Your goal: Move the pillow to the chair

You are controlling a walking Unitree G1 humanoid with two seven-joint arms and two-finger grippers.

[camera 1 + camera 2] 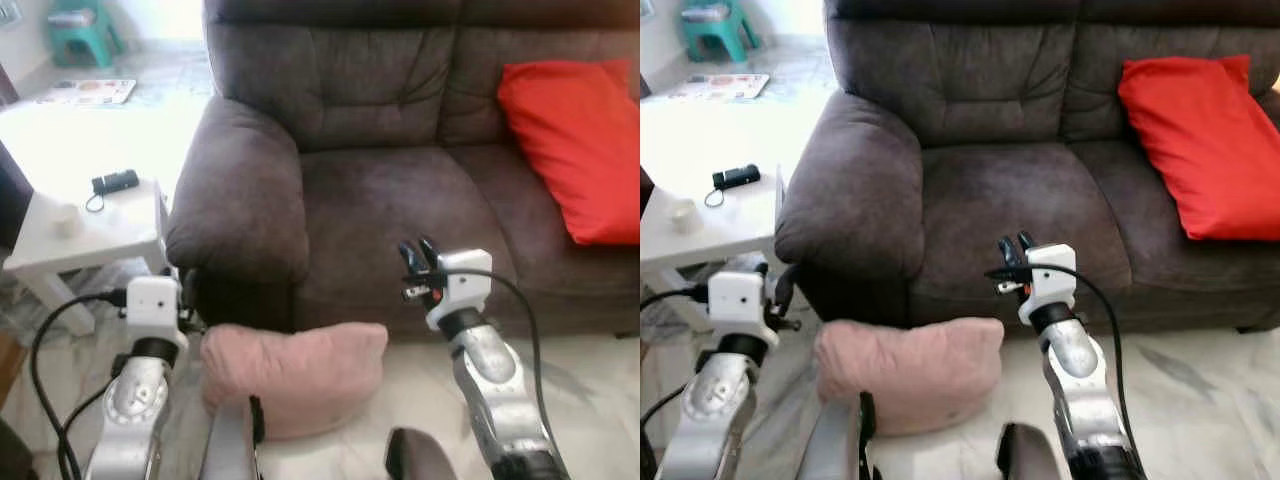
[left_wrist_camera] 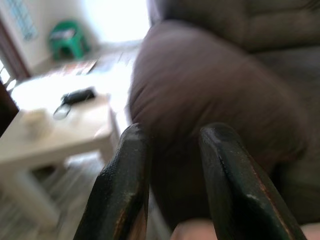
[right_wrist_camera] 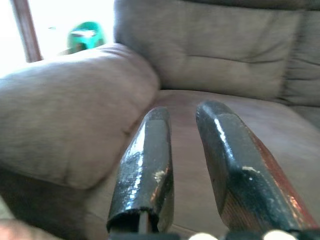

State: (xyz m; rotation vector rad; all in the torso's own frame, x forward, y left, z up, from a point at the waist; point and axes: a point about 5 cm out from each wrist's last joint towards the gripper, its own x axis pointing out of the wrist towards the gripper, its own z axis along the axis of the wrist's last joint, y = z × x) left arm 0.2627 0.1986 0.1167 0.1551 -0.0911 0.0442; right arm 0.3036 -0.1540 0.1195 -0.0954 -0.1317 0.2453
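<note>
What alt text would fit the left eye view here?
A pink pillow lies on the floor against a brown sofa, between the robot's raised left gripper and right gripper. A red cushion rests on the sofa; a white side table stands beside it.

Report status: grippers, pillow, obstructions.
Left gripper and right gripper open, empty. Pink pillow on floor against the brown sofa, between arms. Red cushion on sofa's right seat.
</note>
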